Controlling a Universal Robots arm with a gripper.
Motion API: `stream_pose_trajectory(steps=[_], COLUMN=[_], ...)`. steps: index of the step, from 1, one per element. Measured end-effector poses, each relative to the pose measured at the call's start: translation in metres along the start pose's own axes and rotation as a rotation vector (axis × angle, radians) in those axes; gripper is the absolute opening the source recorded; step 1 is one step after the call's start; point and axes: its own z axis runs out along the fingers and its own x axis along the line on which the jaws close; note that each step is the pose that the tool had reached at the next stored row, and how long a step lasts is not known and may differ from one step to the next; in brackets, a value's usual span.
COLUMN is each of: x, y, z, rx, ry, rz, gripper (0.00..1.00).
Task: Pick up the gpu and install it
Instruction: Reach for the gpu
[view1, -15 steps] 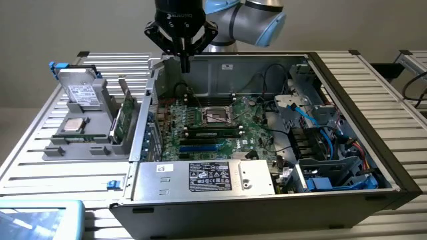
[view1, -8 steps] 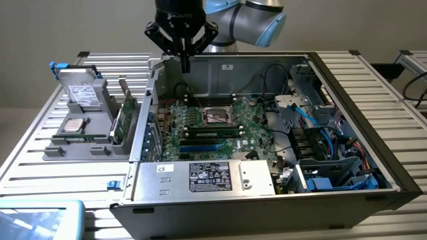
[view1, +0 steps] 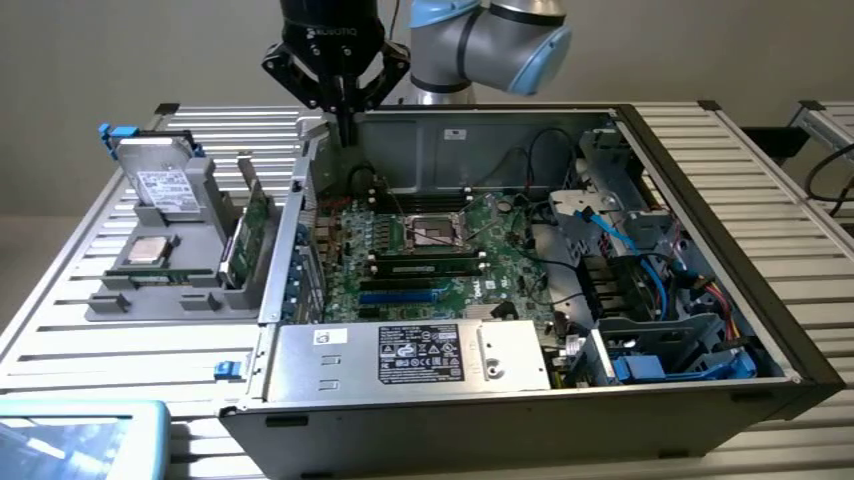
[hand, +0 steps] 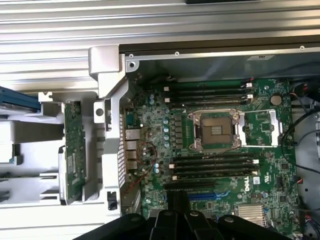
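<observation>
The pincer (view1: 344, 132) is shut with nothing in it, up over the back corner of the computer case (view1: 534, 430). The gpu (view1: 251, 240) stands on its edge in the grey holder (view1: 147, 300) on the counter (view1: 80, 345) (probably so it is easy to grab from above).

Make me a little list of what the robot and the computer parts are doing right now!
computer case: open, motherboard showing
gray holder: outside the case, on the exterior view's left
gpu: standing on edge in the gray holder, untouched
hard drive: upright in the same holder
gripper: jaws shut, nothing held, over the case's back corner
task: gpu not picked up yet
</observation>
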Motion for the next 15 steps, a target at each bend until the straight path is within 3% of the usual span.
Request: stream_pose_trajectory(steps=[11,15], x=[0.050,0.068], y=[-0.0035,-0.0048], z=[-0.0003,-0.0002], rx=[-0.0002,-0.0028], ry=[0.0000,0.0002], rz=[0.000,0.000], gripper=[0.12,0.12])
